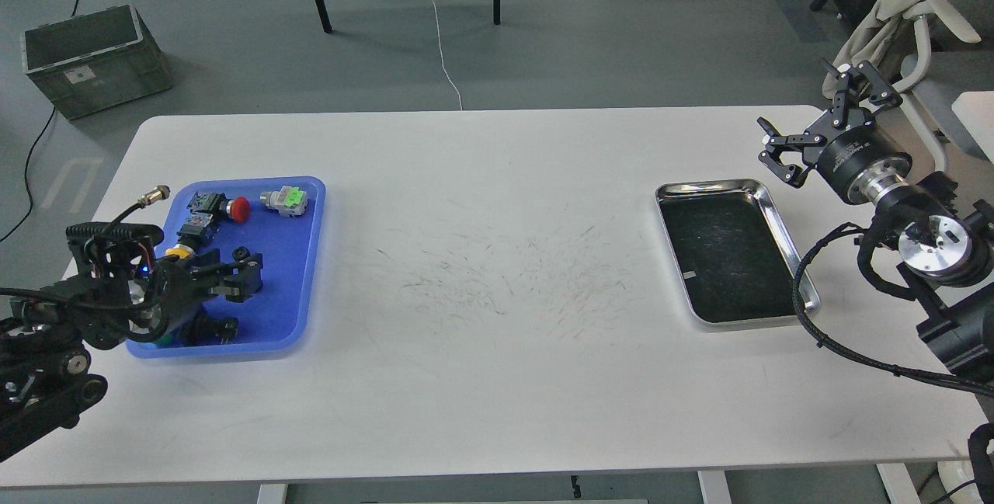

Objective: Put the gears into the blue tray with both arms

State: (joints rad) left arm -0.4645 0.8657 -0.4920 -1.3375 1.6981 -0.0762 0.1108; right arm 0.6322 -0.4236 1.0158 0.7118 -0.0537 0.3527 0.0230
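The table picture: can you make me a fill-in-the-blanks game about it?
1. The red button lies in the ____ tray.
2. The steel tray is nearest the ____ gripper.
3. The left gripper hovers over the ____ tray.
4. The right gripper's fingers are ____.

Missing words: blue; right; blue; open

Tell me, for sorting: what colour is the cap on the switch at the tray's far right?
Bright green, in the head view.
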